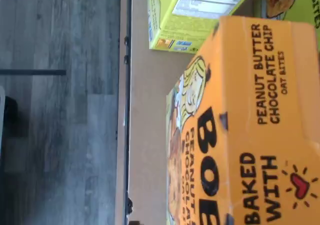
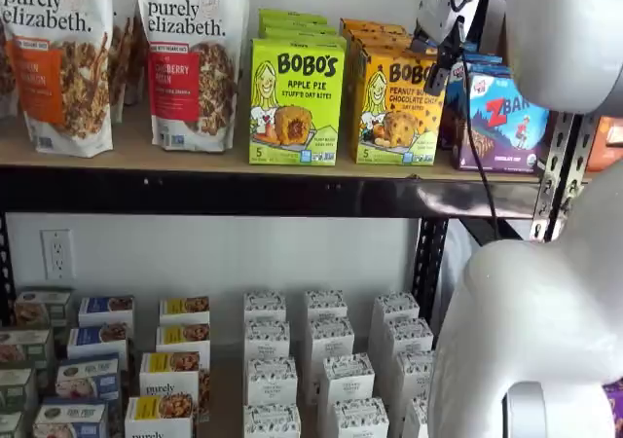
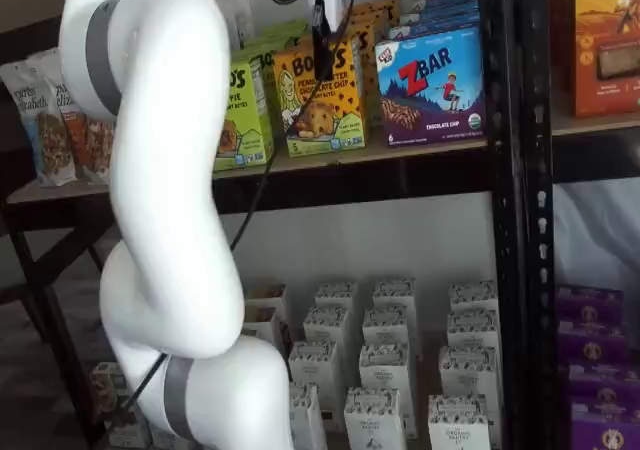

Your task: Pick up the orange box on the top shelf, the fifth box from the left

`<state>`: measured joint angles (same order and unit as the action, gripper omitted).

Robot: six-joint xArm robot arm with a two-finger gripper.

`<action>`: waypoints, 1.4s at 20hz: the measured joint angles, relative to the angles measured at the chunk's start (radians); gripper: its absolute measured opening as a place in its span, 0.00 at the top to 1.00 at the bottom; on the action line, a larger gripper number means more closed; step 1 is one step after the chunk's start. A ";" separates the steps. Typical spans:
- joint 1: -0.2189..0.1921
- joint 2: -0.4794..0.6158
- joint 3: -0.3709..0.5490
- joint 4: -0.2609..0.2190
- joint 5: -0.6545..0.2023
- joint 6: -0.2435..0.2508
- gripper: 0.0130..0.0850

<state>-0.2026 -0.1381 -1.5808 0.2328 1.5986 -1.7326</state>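
Observation:
The orange box (image 2: 391, 107) stands on the top shelf (image 2: 146, 156), between the lime-green Apple Pie box (image 2: 295, 102) and the blue-purple ZBar box (image 2: 501, 122). It also shows in a shelf view (image 3: 325, 105) and fills much of the wrist view (image 1: 250, 130), printed "Peanut Butter Chocolate Chip". My gripper (image 2: 446, 58) hangs at the orange box's upper right corner, just in front of it. In a shelf view its black fingers (image 3: 322, 32) lie over the box's top front edge. No gap between the fingers shows, so I cannot tell whether the gripper is open or shut.
More orange and green boxes stand in rows behind the front ones. Purely Elizabeth bags (image 2: 190, 58) stand at the left of the top shelf. The black front rail (image 2: 243, 193) and a perforated upright (image 3: 510, 170) frame the shelf. Small white boxes (image 2: 326, 360) fill the lower shelf.

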 joint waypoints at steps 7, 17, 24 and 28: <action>0.019 0.011 0.002 -0.051 0.005 0.009 0.00; 0.018 0.008 0.012 -0.035 -0.004 0.009 0.33; 0.015 0.009 0.008 -0.027 0.000 0.008 0.33; 0.013 0.006 0.010 -0.023 -0.006 0.006 0.33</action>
<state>-0.1899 -0.1324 -1.5709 0.2094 1.5923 -1.7262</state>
